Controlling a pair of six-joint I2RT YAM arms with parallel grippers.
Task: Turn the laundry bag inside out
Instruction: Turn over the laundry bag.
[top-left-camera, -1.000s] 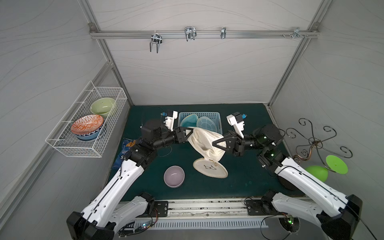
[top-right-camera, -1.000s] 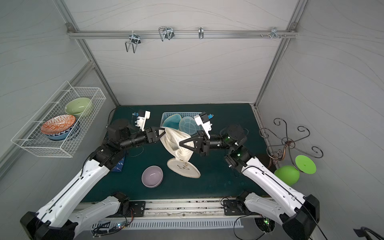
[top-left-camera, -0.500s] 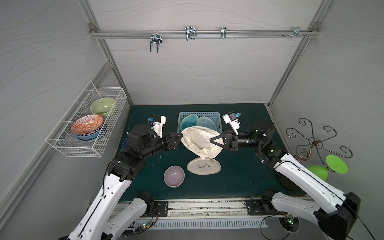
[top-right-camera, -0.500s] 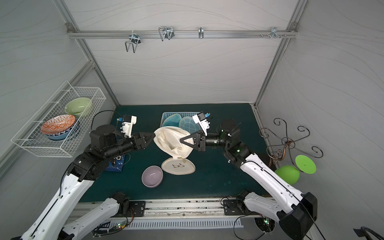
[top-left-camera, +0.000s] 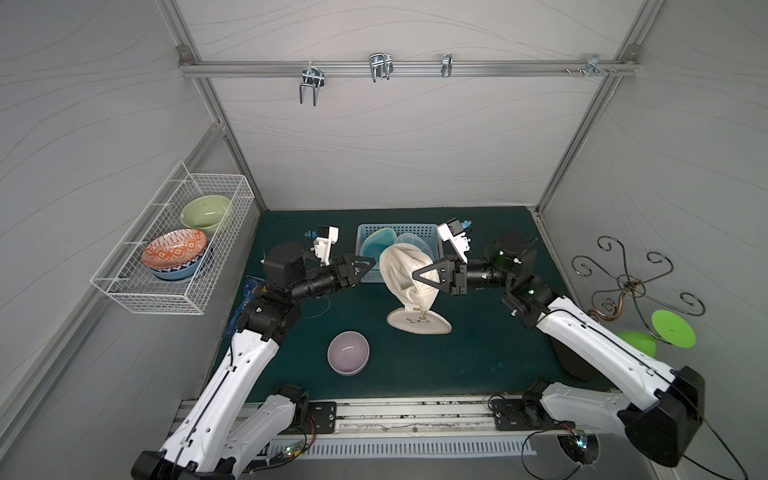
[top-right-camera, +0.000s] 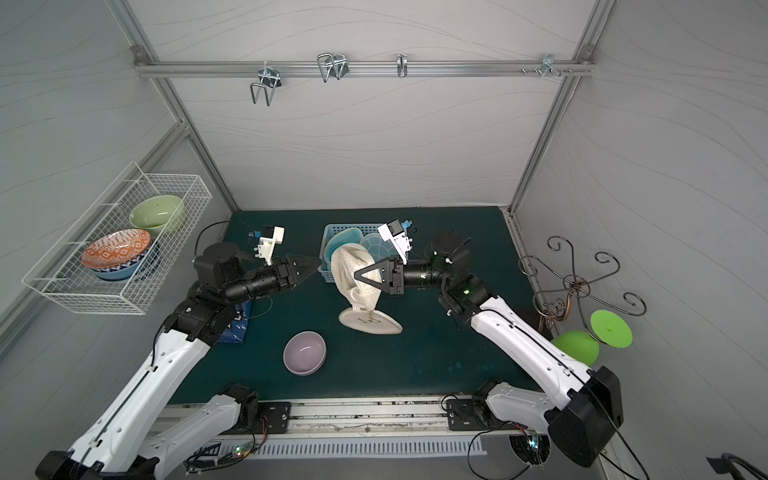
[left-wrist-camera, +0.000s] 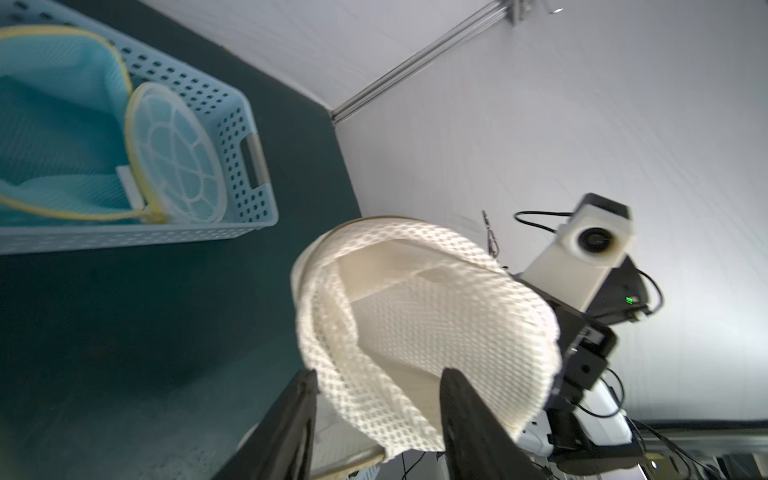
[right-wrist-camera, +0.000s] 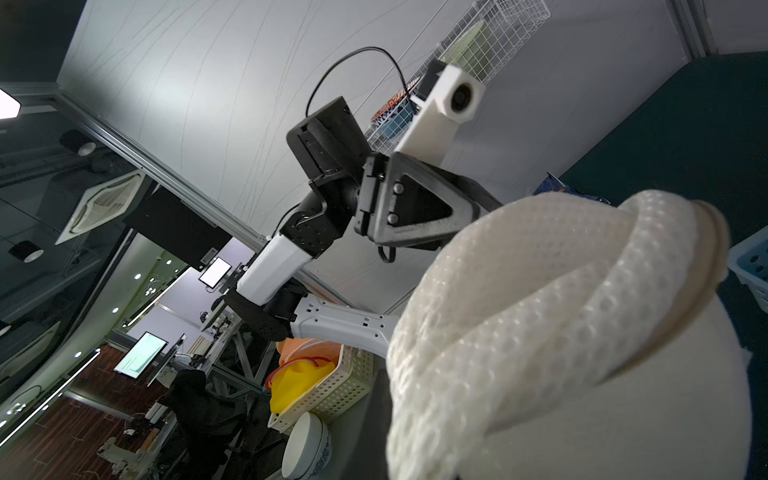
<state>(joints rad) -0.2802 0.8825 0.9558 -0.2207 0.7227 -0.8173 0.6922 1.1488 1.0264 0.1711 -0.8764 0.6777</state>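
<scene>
The laundry bag (top-left-camera: 405, 270) hangs at the tip of the right claw (top-left-camera: 417, 276), and its lower end hangs above the tabletop (top-left-camera: 478, 357) below that claw. The left claw (top-left-camera: 371, 264) faces the bag from the opposite side, just beside it but apart. A basket (top-left-camera: 399, 229) stands behind both claws. A bowl (top-left-camera: 348, 353) sits on the tabletop in front of the left claw. A wire rack (top-left-camera: 166, 291) hangs on the wall well out beyond the left claw.

Lilac bowl (top-left-camera: 348, 352) on teal mat (top-left-camera: 457, 365); blue perforated basket (top-left-camera: 376, 230) at back; wire wall rack (top-left-camera: 158, 300) holding green bowl (top-left-camera: 205, 212), orange patterned bowl (top-left-camera: 174, 252).
</scene>
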